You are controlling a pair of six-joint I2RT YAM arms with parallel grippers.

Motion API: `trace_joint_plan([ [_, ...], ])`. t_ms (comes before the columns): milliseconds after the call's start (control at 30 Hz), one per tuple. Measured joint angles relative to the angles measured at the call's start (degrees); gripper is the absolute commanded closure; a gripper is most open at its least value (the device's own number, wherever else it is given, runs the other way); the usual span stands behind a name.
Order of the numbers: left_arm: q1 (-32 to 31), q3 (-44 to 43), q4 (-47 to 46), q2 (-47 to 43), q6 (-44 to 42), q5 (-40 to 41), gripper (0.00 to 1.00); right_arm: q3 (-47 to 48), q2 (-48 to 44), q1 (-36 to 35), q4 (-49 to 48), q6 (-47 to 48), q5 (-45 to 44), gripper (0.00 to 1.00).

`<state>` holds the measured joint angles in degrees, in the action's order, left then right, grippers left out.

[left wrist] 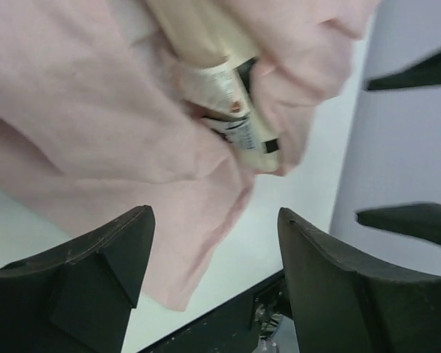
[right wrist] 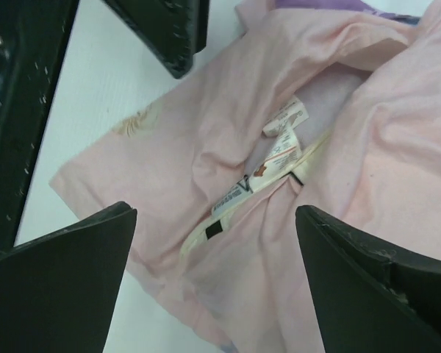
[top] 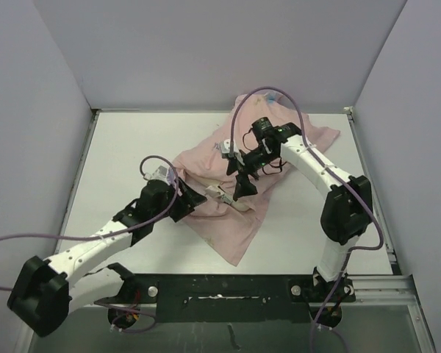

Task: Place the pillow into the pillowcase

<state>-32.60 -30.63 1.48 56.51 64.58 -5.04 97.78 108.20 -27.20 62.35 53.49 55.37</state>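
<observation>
The pillowcase (top: 231, 224) lies crumpled mid-table, pale pink side out, with a purple strip at its far edge (right wrist: 316, 4). The cream pillow is almost wholly inside it. Only a cream corner with white tags (top: 231, 200) pokes from the opening, also seen in the left wrist view (left wrist: 239, 121) and the right wrist view (right wrist: 242, 200). My left gripper (top: 197, 201) is open and empty (left wrist: 213, 220), just left of that corner. My right gripper (top: 242, 188) is open and empty (right wrist: 214, 213), hovering right over the opening and the tags.
White walls close the table at the back and both sides. The black base rail (top: 228, 288) runs along the near edge. The two grippers are close together over the pillowcase; the right one's fingers (left wrist: 411, 219) show in the left wrist view.
</observation>
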Motion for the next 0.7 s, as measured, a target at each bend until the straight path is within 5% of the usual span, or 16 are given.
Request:
trace_joint_plan([
  [200, -9.33, -6.51, 7.34, 13.92, 3.85, 10.16, 0.17, -14.34, -7.48, -1.51, -4.96, 12.17, -10.21, 0.02],
  [367, -13.46, -14.05, 10.19, 22.32, 11.76, 16.70, 0.19, -21.79, -5.51, -2.75, -15.63, 10.95, -19.32, 0.12],
  [433, -13.46, -17.46, 13.46, 27.26, 15.67, 17.62, 0.24, -22.91, -4.76, -3.48, -19.04, 8.79, -22.23, 0.21],
  [600, -12.92, -21.62, 18.99, 36.98, 22.82, 16.87, 0.59, -24.04, -4.52, -5.11, -26.29, 1.99, -26.53, 0.43],
  [700, -11.02, -19.30, 17.18, 37.92, 24.90, 14.56, 0.64, -24.55, -4.55, -5.11, -28.65, -1.29, -27.21, 0.62],
])
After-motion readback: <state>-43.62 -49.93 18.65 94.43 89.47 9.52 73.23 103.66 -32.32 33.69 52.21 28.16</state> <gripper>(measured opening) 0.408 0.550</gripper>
